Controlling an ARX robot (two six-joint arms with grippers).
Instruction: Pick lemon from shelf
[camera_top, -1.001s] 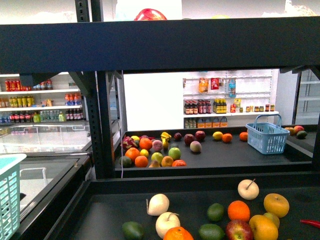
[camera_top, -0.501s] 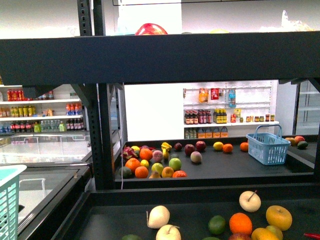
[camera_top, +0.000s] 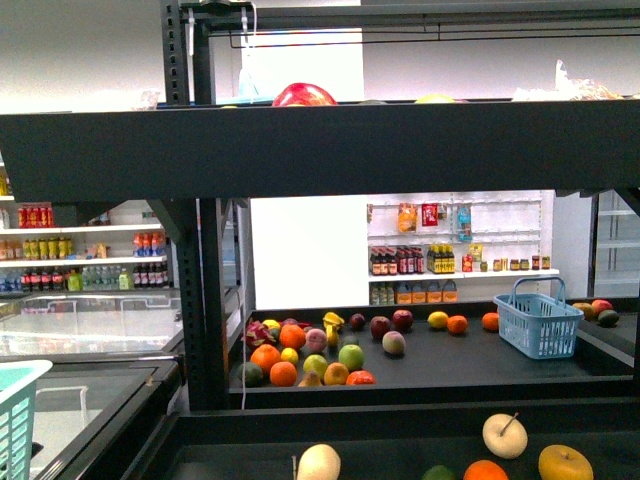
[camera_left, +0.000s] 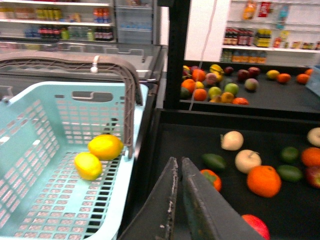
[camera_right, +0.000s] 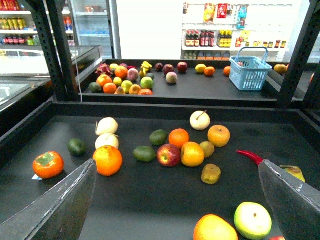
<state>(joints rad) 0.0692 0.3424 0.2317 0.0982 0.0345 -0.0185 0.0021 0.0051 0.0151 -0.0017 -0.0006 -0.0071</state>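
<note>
Left gripper (camera_left: 178, 200) pressed closed, empty | right gripper (camera_right: 177, 200) spread wide over shelf (camera_right: 150, 195)

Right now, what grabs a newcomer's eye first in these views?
Probably the two yellow lemons lying in the pale teal basket beside the black shelf, seen from the left wrist. Next, the fruit scattered across that tray, such as a big orange and a red chili.

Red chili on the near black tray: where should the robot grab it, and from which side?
Across its slim middle, from straight above. The red chili lies flat on the shelf, long and curved, with bare tray either side, so the open right pincer could probably close across its narrow width.
</note>
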